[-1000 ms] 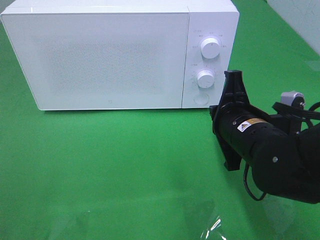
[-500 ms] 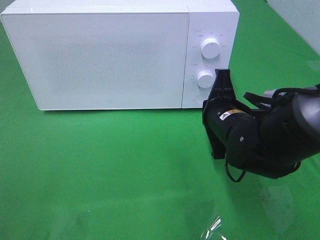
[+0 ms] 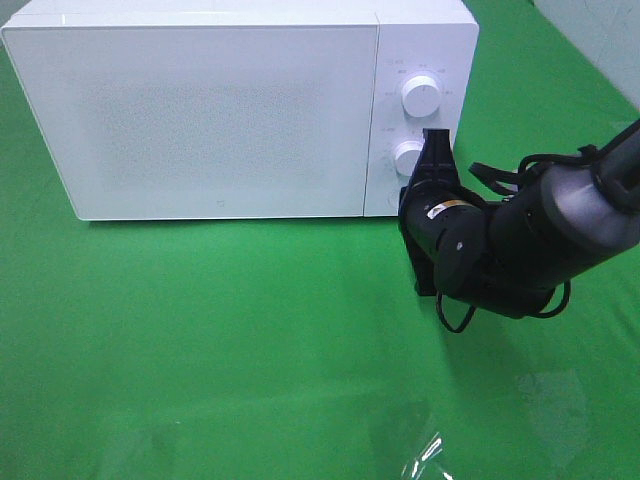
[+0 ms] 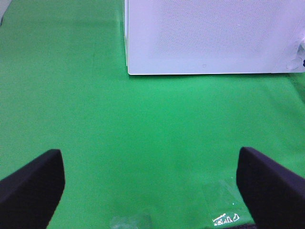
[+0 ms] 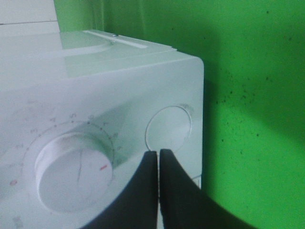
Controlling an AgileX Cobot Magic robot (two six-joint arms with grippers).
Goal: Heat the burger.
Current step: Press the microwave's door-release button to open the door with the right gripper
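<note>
The burger is out of view. The white microwave stands at the back of the green table with its door closed. My right gripper is shut, with nothing held, right at the control panel beside the lower knob. In the right wrist view the gripper's closed tips sit between the lower knob and the round door button. My left gripper is open and empty, high over the green cloth in front of the microwave. It does not show in the high view.
The upper knob sits above the lower one on the panel. Green cloth covers the table in front of the microwave. A scrap of clear film lies near the front edge.
The right arm has swung left and toward the microwave, bringing its shut gripper from right of the panel up against the lower knob area. The left gripper has stayed still.
</note>
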